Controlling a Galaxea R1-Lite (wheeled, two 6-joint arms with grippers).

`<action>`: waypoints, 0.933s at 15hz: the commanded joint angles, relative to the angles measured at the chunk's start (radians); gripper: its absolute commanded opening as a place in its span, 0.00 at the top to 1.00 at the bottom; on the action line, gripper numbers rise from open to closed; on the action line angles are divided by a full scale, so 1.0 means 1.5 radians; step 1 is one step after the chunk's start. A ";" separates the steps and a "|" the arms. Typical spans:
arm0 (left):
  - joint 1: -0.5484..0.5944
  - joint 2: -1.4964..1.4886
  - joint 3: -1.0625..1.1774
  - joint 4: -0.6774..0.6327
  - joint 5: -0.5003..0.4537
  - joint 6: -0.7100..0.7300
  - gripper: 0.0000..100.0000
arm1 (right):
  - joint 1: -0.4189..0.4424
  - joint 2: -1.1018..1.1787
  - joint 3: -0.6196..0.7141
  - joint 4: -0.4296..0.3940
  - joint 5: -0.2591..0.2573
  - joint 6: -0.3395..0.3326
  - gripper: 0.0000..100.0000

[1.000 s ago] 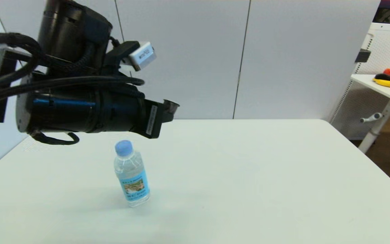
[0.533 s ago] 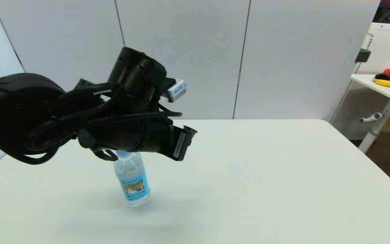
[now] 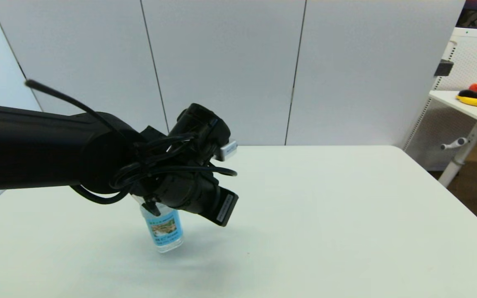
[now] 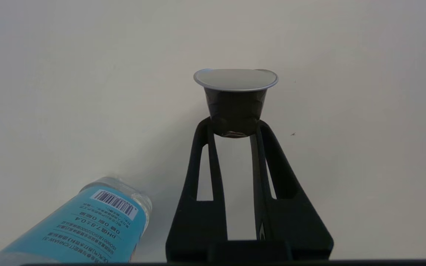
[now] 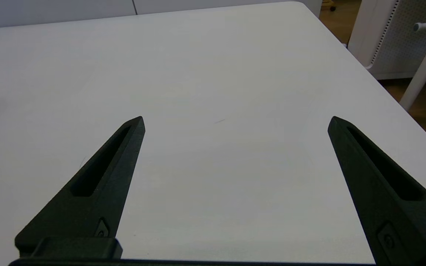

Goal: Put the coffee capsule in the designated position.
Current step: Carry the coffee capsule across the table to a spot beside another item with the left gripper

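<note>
Capsule (image 4: pixel 235 107) first: a small dark tapered cup with a flat silvery foil top, pinched at its narrow base between the 2 fingertips of the left gripper (image 4: pixel 234 127), which has closed down to about the capsule's own width. It hangs above the white desk (image 3: pixel 325 215), toward the left side and just beside the water bottle (image 3: pixel 162 229). From the head view the arm hides the capsule itself, so how close it is to the surface I cannot tell. It looks very light and thin-walled, likely easy to dent, and the taper probably makes it prone to slip out of a hard squeeze; a gentle hold low on the body, as here, or just under the rim seems safest, keeping clear of the foil. The bottle's blue label (image 4: pixel 87 229) carries a barcode, "pH" and small print that I cannot read properly. No mark for the designated spot shows on the desk. The right gripper (image 5: pixel 235 122) hovers idle over the desk's right part, fingers spread wide, holding nothing.
</note>
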 commanded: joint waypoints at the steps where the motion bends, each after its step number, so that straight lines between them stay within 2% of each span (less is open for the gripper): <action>1: -0.002 0.020 -0.035 0.050 0.001 -0.001 1.00 | 0.000 0.001 0.000 0.000 0.000 0.001 0.00; 14: -0.025 0.094 -0.078 0.051 0.003 0.001 1.00 | 0.000 0.001 0.000 0.000 0.000 0.001 0.00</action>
